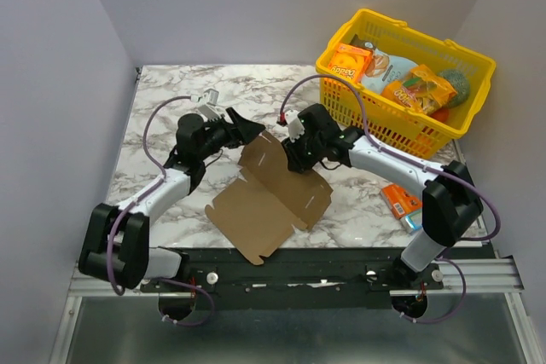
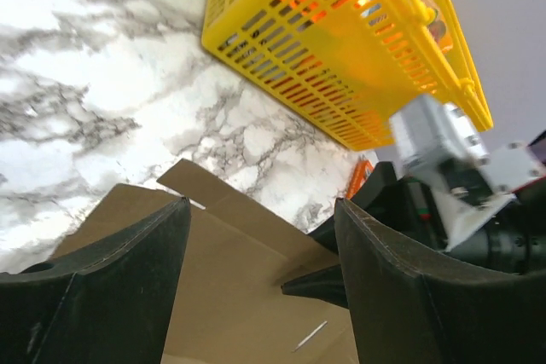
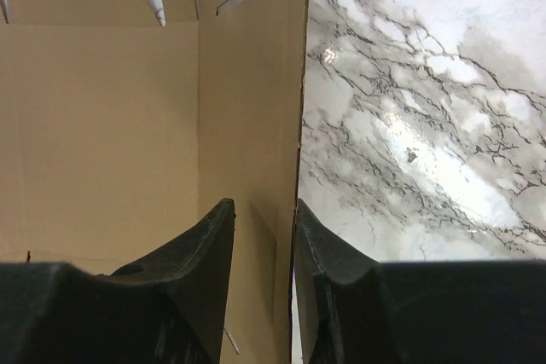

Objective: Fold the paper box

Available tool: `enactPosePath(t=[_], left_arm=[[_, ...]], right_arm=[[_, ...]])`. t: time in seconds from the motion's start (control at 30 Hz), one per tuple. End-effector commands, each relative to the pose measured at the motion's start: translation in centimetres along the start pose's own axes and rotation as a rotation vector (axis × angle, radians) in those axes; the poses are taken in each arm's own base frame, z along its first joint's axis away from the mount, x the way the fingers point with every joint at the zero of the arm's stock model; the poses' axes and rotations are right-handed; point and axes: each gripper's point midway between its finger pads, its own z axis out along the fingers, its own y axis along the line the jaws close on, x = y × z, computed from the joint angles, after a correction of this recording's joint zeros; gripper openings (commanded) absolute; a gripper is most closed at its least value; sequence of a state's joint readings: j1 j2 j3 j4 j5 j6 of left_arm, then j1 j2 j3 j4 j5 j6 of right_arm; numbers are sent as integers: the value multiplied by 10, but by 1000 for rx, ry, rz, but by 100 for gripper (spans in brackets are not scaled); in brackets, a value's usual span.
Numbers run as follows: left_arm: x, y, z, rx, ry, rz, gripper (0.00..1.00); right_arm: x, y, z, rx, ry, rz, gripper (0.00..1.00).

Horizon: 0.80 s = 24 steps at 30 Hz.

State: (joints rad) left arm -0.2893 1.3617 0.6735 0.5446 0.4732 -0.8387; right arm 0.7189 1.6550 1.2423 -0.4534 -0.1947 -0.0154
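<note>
The paper box (image 1: 264, 202) is a plain brown cardboard blank lying mostly flat in the middle of the marble table, with its far panel tilted up. It also shows in the left wrist view (image 2: 239, 279) and the right wrist view (image 3: 102, 125). My right gripper (image 1: 293, 159) straddles the right edge of the raised panel. Its jaws (image 3: 264, 202) stand a narrow gap apart, one finger on each side of the panel. My left gripper (image 1: 247, 128) is wide open and empty (image 2: 261, 202), just above the blank's far left corner, facing the right gripper.
A yellow basket (image 1: 384, 121) with snack packs stands at the back right, and shows close behind the blank in the left wrist view (image 2: 324, 66). A small orange snack box (image 1: 399, 200) lies on the table by the right arm. Grey walls enclose the table.
</note>
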Motion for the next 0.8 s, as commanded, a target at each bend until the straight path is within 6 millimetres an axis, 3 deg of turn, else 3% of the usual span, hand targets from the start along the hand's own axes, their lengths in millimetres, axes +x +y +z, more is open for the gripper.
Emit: enactPosePath(t=[0.0, 0.17, 0.33, 0.4, 0.6, 0.67, 0.77], left_arm=[[-10, 17, -18, -161, 1, 150, 77], [-2, 35, -26, -247, 12, 134, 77], [5, 36, -28, -256, 37, 107, 77], [7, 39, -30, -274, 54, 103, 77], [6, 32, -29, -256, 49, 62, 77], [4, 28, -28, -239, 36, 36, 77], [-1, 19, -25, -203, 6, 0, 77]], right_arm=[[4, -10, -10, 46, 8, -105, 40], [2, -17, -13, 81, -23, -134, 33], [0, -23, -18, 134, -48, -180, 14], [-6, -26, -25, 179, -66, -242, 12], [-28, -46, -41, 406, -68, -507, 7], [-34, -49, -39, 464, -82, -568, 4], [-28, -52, -27, 537, -34, -661, 2]])
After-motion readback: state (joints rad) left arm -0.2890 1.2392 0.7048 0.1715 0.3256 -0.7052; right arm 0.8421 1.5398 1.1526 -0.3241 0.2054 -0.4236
